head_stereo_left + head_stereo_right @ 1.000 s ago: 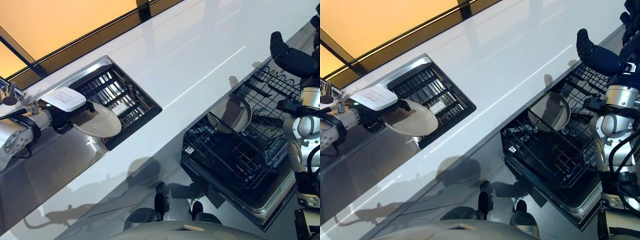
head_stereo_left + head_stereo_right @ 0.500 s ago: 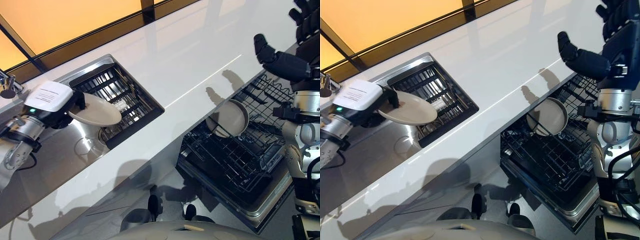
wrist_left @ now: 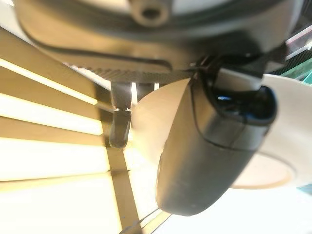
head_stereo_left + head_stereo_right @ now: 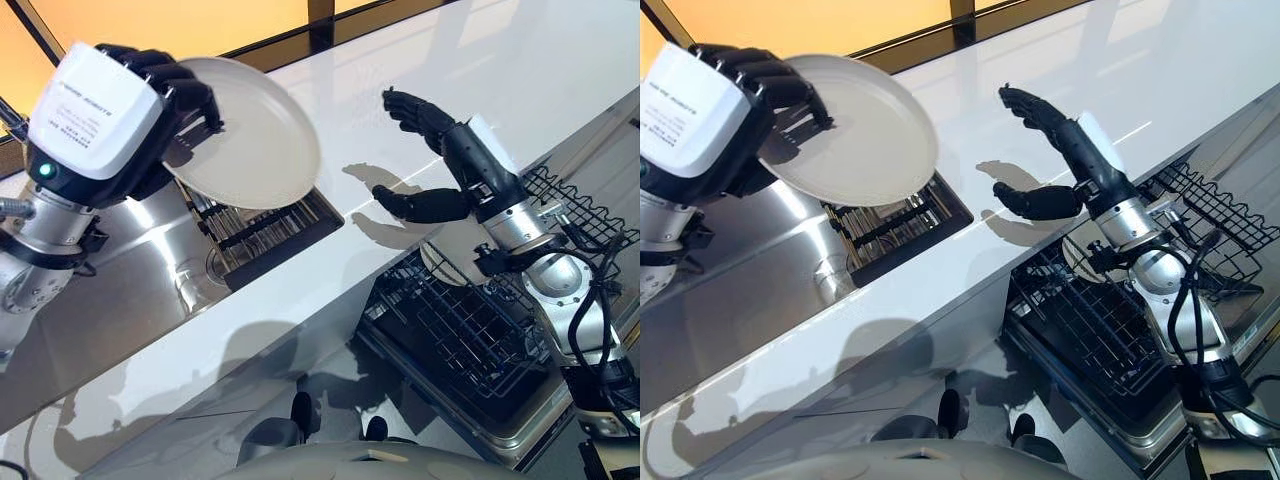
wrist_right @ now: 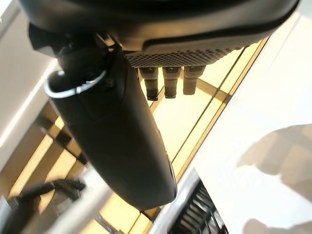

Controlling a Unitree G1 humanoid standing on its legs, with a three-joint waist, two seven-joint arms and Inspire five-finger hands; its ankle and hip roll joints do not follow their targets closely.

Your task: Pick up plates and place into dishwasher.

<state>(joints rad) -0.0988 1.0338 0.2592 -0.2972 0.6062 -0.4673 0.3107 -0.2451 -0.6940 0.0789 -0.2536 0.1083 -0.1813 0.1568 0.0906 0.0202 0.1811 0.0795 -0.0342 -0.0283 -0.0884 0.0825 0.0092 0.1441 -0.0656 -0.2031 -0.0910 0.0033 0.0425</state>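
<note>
Our left hand [image 4: 120,120] grips the plate [image 4: 250,130] by its rim, held tilted above the sink [image 4: 130,290]. Our right hand [image 4: 425,150] waits spread and empty beside it, toward the rack [image 4: 470,330], nearer for a handover.

My right arm hides most of the second plate [image 4: 440,268] in the dishwasher rack [image 4: 470,330]; the rack's right end is cut off.
</note>
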